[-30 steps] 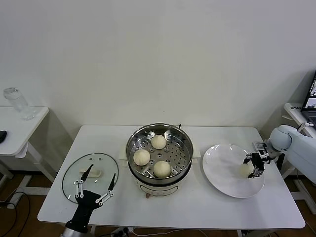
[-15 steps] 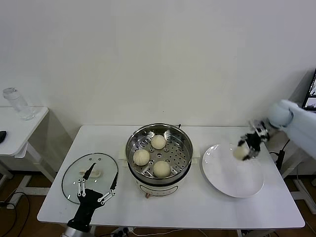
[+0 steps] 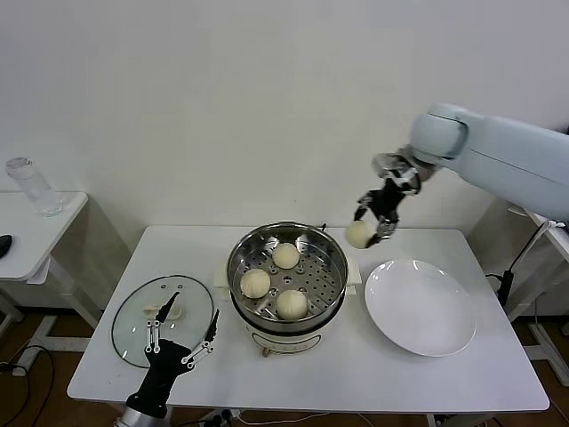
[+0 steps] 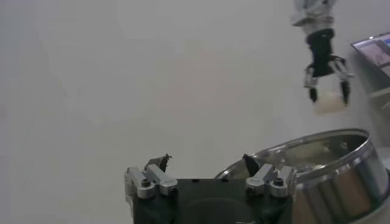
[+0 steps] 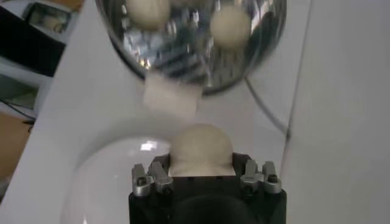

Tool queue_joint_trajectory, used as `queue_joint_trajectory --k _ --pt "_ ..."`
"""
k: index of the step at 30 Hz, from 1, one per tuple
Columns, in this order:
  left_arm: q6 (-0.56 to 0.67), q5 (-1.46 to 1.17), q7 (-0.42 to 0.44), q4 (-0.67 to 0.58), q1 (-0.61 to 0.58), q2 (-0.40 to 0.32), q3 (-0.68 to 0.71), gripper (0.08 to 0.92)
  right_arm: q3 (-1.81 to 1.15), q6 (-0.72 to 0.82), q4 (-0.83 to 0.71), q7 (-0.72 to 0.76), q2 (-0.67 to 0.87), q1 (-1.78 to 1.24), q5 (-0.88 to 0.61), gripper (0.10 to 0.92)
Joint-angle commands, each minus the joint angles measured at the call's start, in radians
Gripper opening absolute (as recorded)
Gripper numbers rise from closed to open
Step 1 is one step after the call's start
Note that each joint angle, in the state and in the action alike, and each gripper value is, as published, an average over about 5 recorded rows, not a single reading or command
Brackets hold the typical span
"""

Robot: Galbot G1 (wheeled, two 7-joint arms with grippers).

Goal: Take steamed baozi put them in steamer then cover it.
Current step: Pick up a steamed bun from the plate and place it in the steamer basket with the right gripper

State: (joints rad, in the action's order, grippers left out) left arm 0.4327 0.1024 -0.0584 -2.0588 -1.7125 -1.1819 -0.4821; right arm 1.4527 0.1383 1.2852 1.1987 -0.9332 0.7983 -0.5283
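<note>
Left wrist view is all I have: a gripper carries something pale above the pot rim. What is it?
Observer: A steamed baozi, held in the right gripper beside the steamer, not yet over it.
Operator: How many are inside already?
Observer: Three lie on the perforated tray.
Operator: Any left on the plate?
Observer: No, the white plate holds none.
Operator: Where is the cover?
Observer: Flat on the table, under the open left gripper.
</note>
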Motion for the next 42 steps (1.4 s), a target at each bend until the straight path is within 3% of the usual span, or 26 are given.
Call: queue_joint_trajectory --k 1,13,30,38,42 --pt "0.003 0.0 -0.002 0.002 0.006 -0.001 0.004 0.823 0.132 0.066 0.079 -0.054 -0.218 0.095 -0.121 0.687" --pt "0.004 -0.002 -0.004 -0.004 0.007 -0.002 -0.006 0.823 0.153 0.077 -0.021 -0.069 -0.312 -0.035 -0.036 0.681" --pt "0.007 -0.003 -0.007 -0.01 -0.002 -0.007 -0.019 0.823 0.156 0.062 -0.084 -0.067 -0.32 -0.109 0.059 0.685" --pt "0.003 0.0 -0.015 -0.008 -0.002 -0.008 -0.028 0.823 0.137 0.06 -0.075 -0.079 -0.317 -0.117 0.072 0.808" --pt "0.002 0.0 -0.016 -0.008 0.0 -0.006 -0.029 0.823 0.112 0.057 -0.04 -0.082 -0.285 -0.098 0.071 0.822"
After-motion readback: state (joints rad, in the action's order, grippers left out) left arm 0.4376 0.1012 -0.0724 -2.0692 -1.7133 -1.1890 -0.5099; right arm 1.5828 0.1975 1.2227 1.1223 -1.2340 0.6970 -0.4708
